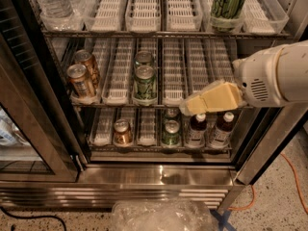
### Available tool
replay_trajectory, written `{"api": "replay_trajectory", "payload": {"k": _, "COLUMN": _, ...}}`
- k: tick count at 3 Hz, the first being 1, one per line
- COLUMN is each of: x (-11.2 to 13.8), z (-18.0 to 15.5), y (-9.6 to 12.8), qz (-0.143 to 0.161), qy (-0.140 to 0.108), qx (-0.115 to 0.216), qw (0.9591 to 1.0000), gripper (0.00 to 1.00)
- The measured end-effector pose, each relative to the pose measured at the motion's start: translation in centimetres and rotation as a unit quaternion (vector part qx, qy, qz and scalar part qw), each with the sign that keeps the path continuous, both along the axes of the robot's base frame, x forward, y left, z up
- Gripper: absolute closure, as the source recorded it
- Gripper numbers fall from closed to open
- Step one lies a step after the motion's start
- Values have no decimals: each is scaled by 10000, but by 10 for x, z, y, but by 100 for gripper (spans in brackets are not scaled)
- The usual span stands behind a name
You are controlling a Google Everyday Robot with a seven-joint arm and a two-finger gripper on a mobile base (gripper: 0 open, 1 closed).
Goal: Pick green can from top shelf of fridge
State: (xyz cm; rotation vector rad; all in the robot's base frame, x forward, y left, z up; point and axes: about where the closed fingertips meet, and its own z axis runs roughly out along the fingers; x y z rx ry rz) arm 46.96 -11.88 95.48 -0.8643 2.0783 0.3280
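Observation:
The green can (228,5), tall, slim and dark green with pale streaky markings, stands in a white slotted tray at the right of the top shelf (144,13); its lid is cut off by the frame's top edge. The fridge (159,174) stands open, its glass door (29,129) swung to the left. My gripper (190,109), with cream-coloured fingers, reaches in from the right on a white arm (274,76). It is in front of the middle shelf, well below and a little left of the green can, and holds nothing.
Water bottles (53,1) stand at the top shelf's left. Shorter green cans (144,81) and copper cans (82,78) sit on the middle shelf. The bottom shelf holds cans and dark bottles (209,129). A clear plastic bag (163,215) and an orange cable (288,177) lie on the floor.

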Motion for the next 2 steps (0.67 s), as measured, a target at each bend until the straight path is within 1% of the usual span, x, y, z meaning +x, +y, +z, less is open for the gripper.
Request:
{"api": "replay_trajectory", "payload": {"k": 1, "x": -9, "z": -36, "y": 14, "qz": -233, "qy": -200, "qx": 93, "qw": 9995, "gripper": 0}}
{"api": "replay_trajectory", "payload": {"k": 2, "x": -12, "z": -64, "y": 29, "qz": -414, "qy": -517, "qx": 249, "qw": 9975, "gripper": 0}}
